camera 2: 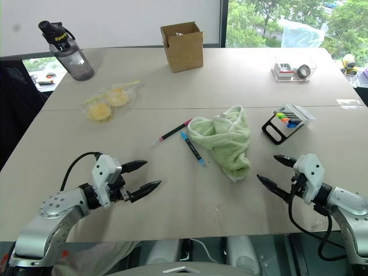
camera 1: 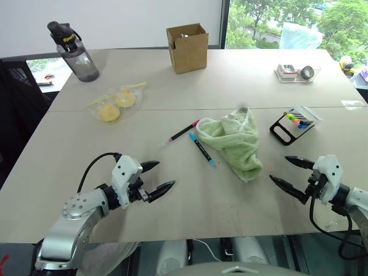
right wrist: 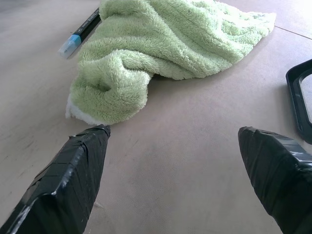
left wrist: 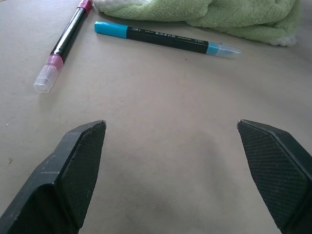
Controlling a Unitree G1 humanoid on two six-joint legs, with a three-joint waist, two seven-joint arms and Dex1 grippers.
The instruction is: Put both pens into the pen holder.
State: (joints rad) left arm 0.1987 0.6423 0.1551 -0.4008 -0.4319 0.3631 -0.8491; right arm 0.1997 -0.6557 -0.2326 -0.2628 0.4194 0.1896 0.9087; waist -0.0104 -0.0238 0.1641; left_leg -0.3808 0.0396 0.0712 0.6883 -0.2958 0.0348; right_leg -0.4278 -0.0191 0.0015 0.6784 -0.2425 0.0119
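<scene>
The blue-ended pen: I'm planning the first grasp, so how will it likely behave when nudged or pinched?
The blue-ended pen lies flat on the bare table, and its slim round barrel would probably roll if pushed sideways. It looks rigid, so it should lift as one piece. Being so thin, it may slip or pivot unless pinched near mid-barrel. The green towel beside it could stop a roll.

Green towel point(camera 1: 234, 142) mid-table; cardboard box point(camera 1: 187, 48), water bottle point(camera 1: 75, 53) behind.

An office meeting room: wide pale table point(camera 1: 241, 75), marker rack point(camera 1: 292, 124), window point(camera 1: 276, 23) onto trees.
</scene>
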